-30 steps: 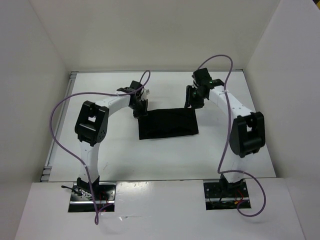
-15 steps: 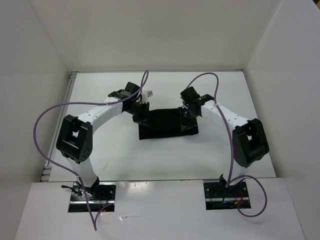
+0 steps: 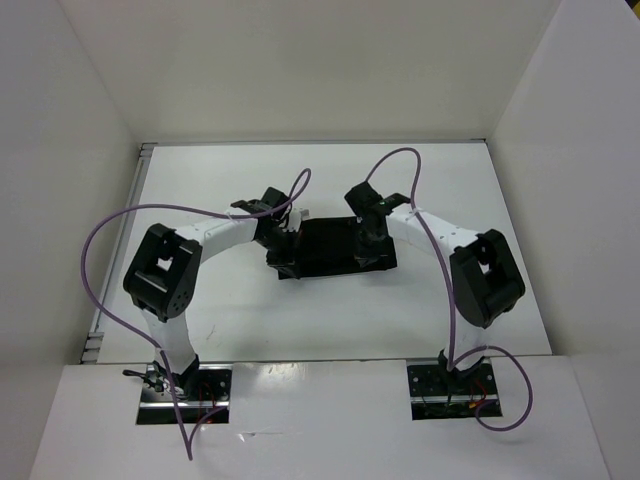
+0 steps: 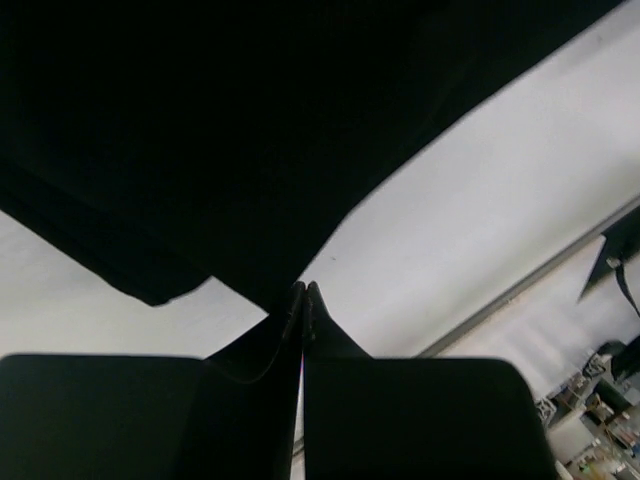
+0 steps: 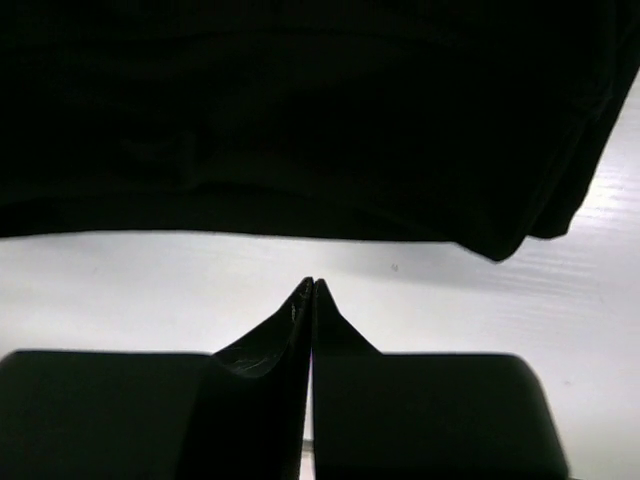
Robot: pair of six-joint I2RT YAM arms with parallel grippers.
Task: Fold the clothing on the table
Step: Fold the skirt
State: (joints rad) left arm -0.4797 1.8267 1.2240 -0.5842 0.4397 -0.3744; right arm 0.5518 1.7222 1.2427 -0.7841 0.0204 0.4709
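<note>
Pinching the clothing [image 3: 335, 248], lying mid-worktop [image 3: 440, 180], by its edge in the shut left pincer [image 4: 305, 290] while holding the right pincer [image 5: 312, 282] shut on apparently nothing, risking a one-sided lift dragging and bunching the fold.

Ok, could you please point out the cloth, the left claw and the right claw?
cloth [image 3: 328, 248], top view, middle of the black fabric
left claw [image 4: 305, 290], left wrist view, where its fingertips meet
right claw [image 5: 313, 283], right wrist view, where its fingertips meet
</note>
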